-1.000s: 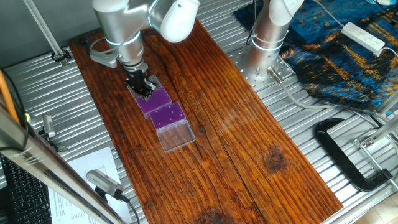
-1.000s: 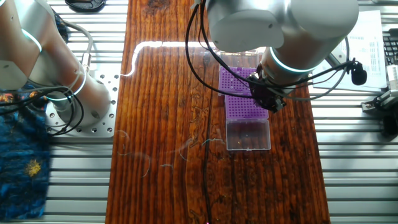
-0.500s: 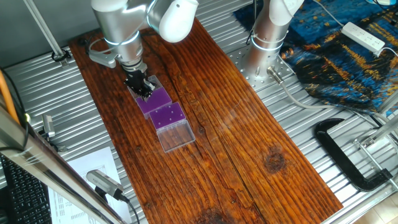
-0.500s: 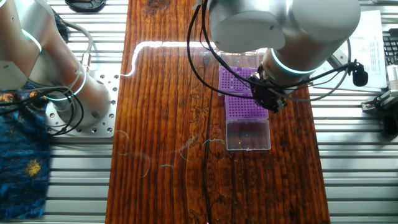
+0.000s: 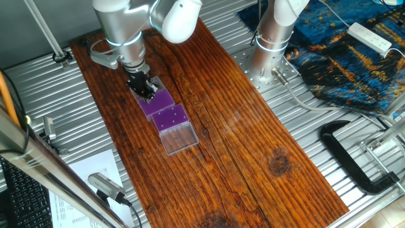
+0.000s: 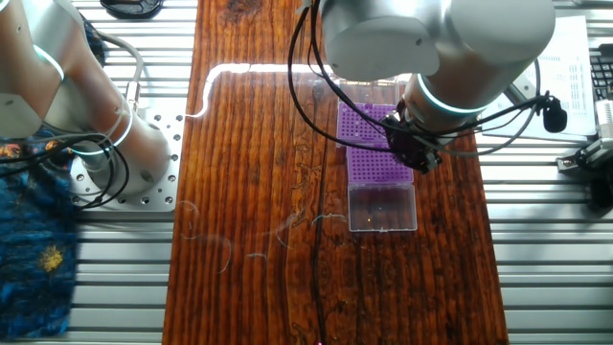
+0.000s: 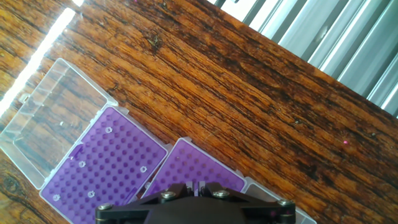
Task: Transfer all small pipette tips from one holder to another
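Two purple holders lie side by side on the wooden table. The near holder (image 7: 102, 165) carries several small pipette tips (image 7: 109, 130), seen as pale dots, and its clear lid (image 7: 46, 127) lies open beside it. The other holder (image 7: 193, 167) is partly under my gripper (image 7: 198, 185) and shows no tips in its visible part. The fingers stand close together, shut, low over this holder's edge. I cannot see whether a tip is between them. In the fixed views the gripper (image 5: 145, 90) (image 6: 414, 153) hangs over the holders (image 5: 163, 107) (image 6: 374, 144).
The holders sit on a dark wooden board (image 5: 240, 126) laid on a ribbed metal table. A second robot base (image 5: 269, 44) stands at the far side. A black clamp (image 5: 354, 158) and a blue cloth (image 5: 354, 57) lie off the board.
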`<control>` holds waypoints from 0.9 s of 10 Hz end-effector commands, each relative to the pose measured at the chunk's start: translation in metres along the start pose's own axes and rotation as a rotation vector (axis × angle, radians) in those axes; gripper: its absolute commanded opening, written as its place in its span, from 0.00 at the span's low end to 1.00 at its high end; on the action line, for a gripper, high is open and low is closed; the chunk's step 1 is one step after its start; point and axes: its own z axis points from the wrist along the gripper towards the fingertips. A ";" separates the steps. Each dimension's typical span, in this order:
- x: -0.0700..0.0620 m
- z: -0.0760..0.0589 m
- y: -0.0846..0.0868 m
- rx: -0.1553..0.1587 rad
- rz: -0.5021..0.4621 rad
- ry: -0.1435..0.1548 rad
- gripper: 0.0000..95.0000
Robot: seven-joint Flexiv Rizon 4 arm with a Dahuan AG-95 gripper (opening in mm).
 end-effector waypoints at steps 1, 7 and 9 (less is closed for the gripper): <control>0.000 -0.001 0.000 0.000 0.000 0.002 0.00; 0.000 0.003 -0.001 0.007 -0.002 0.006 0.00; 0.000 0.003 -0.001 0.007 -0.003 0.008 0.00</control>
